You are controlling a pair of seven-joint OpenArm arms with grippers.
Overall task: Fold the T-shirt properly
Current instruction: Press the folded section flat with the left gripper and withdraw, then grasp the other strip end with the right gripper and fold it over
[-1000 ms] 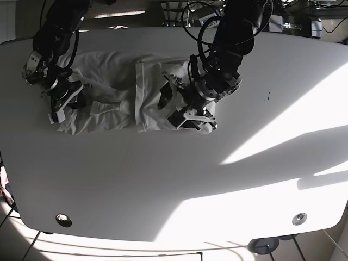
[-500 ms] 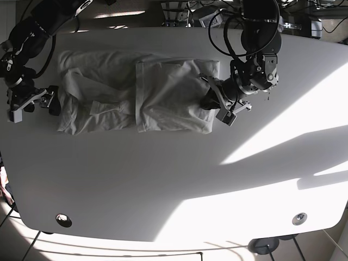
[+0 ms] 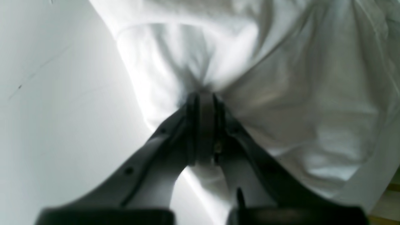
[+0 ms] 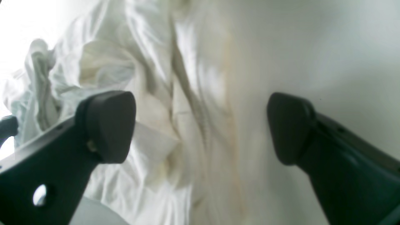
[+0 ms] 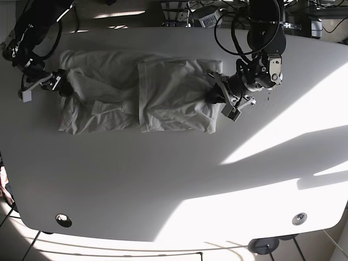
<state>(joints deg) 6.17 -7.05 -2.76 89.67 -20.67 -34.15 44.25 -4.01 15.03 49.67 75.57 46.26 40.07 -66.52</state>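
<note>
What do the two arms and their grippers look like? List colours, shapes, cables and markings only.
Both arms are black, with chunky rounded segments. The left arm carries loose black cables looping above its wrist. The left gripper has slim dark fingers that widen toward the base. The right gripper has matte dark fingers with broad rounded pads and a small round hole in one. No markings are legible.

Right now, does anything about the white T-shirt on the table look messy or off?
Yes. The white cotton T-shirt lies half folded: its end by the open right gripper is rumpled and bunched, while the left gripper pinches the other edge.
</note>
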